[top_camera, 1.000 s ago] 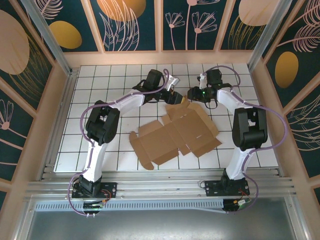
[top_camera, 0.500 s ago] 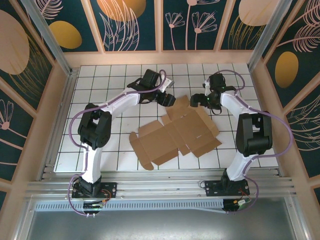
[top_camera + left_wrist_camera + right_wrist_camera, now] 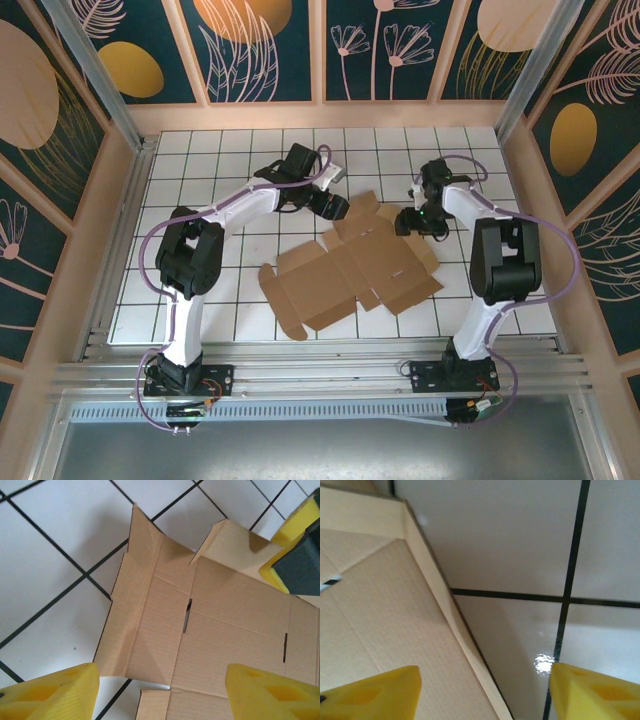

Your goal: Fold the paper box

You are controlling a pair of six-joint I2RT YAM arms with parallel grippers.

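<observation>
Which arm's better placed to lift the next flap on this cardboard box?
Probably right: the right tool sits low, open, straddling an edge of the paper box; the left tool hovers higher.

Unfolded paper box (image 3: 225,625) flat on white surface (image 3: 45,570) with black grid lines. Two narrow slits (image 3: 186,616) cut along panel creases. Far-edge flaps (image 3: 145,535) slightly raised. Left hand (image 3: 160,692) at far edge, yellow fingertips (image 3: 55,692) wide apart. Right hand (image 3: 290,547) at upper right, yellow pads (image 3: 302,522) by far flap.

Paper box (image 3: 350,270) on table (image 3: 220,290); left gripper (image 3: 335,208) at far-left edge, right gripper (image 3: 405,221) far-right.
</observation>
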